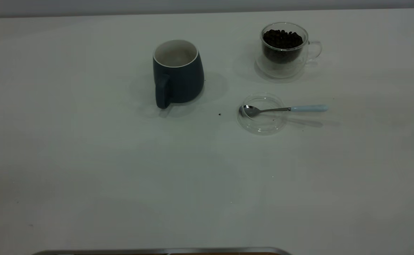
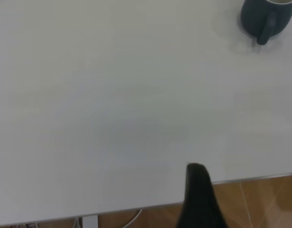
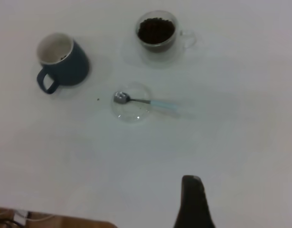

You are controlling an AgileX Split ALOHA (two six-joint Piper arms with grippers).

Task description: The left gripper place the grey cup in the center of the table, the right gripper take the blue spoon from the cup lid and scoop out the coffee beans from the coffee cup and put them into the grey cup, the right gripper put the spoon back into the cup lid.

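Observation:
The grey cup (image 1: 178,72) stands upright toward the back of the table (image 1: 122,170), left of centre, its handle toward the near side; it also shows as the grey cup (image 2: 268,16) and the grey cup (image 3: 62,61). The coffee cup (image 1: 285,47), full of coffee beans (image 1: 282,38), stands at the back right. In front of it lies the cup lid (image 1: 262,113) with the blue spoon (image 1: 285,109) resting in it, bowl inside, handle sticking out right. Neither gripper shows in the exterior view. A black part of my left gripper (image 2: 198,194) hangs over the table's near edge, far from the cup. My right gripper (image 3: 193,202) hovers well short of the cup lid (image 3: 132,103).
A tiny dark speck (image 1: 219,114) lies on the table between the grey cup and the lid. The table's near metal edge (image 1: 157,250) runs along the bottom; a brown floor (image 2: 259,199) shows beyond the edge in the left wrist view.

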